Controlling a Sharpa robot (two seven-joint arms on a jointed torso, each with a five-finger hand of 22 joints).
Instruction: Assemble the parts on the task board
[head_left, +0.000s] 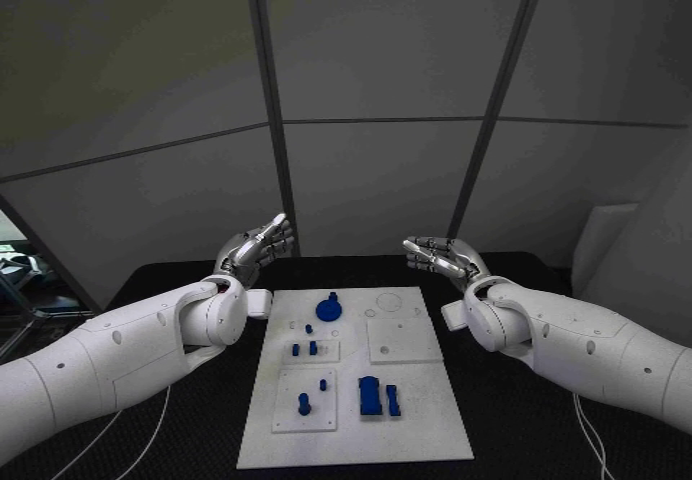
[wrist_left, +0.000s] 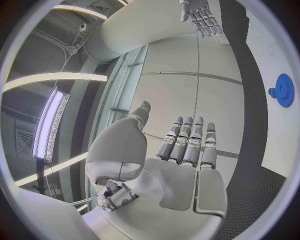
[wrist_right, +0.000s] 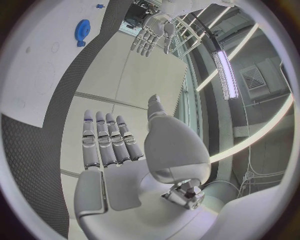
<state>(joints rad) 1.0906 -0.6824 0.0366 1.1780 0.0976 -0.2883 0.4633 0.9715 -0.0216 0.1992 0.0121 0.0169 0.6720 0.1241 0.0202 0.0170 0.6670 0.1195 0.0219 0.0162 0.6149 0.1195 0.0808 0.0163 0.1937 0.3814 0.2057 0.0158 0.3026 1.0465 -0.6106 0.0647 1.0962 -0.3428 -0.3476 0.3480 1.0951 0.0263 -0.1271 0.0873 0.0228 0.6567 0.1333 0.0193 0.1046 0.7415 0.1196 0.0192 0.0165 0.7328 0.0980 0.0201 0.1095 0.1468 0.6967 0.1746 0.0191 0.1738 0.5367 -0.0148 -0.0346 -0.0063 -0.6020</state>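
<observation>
The white task board (head_left: 411, 415) lies in the middle of the black table. A round blue gear (head_left: 329, 308) stands near its far end, also seen as the blue gear (wrist_left: 284, 90) and the blue gear (wrist_right: 82, 29). Small blue pegs (head_left: 304, 349) sit mid-board, a blue peg (head_left: 304, 404) stands on a near plate, and a blue block pair (head_left: 378, 395) sits beside it. My left hand (head_left: 257, 248) is raised above the table's far left, fingers straight and apart, holding nothing. My right hand (head_left: 441, 257) is raised at the far right, open too. Each palm shows empty: left hand (wrist_left: 184, 150), right hand (wrist_right: 115, 145).
Grey wall panels stand behind the table. A white square plate (head_left: 402, 340) on the board's right side carries no parts. Black table surface (head_left: 519, 430) lies on both sides of the board. The other hand shows far off in each wrist view: right hand (wrist_left: 200, 15), left hand (wrist_right: 152, 35).
</observation>
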